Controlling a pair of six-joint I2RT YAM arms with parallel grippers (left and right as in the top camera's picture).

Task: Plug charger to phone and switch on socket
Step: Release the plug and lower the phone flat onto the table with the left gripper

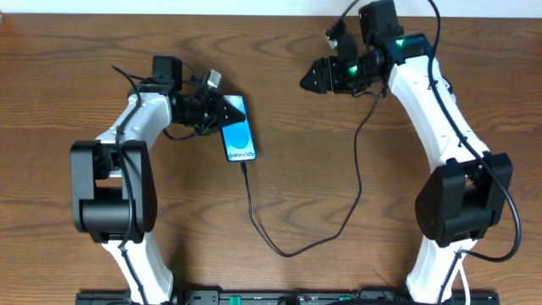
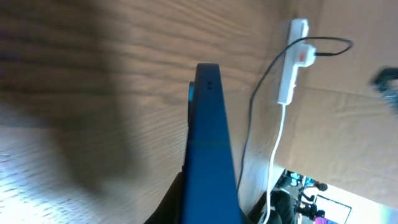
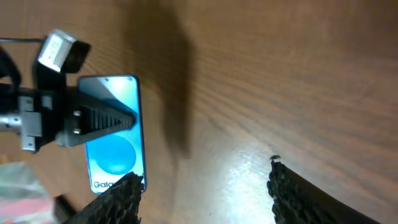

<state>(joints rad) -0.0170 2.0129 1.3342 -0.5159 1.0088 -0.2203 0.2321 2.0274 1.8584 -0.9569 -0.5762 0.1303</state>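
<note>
Two pincers here, only one busy.
Got the left gripper (image 1: 222, 108) pinched tight on the top end of the phone (image 1: 239, 135), one finger laid across the blue screen. Found that phone screen-up over the wood, left of centre. Spotted the right gripper (image 3: 205, 193) spread wide with nothing between its fingers, well apart from the phone. Traced the charger (image 1: 284, 254) from the phone's bottom edge, looping down and back up toward the right arm. Caught the socket (image 2: 289, 74) in the left wrist view with a black lead in it.
</note>
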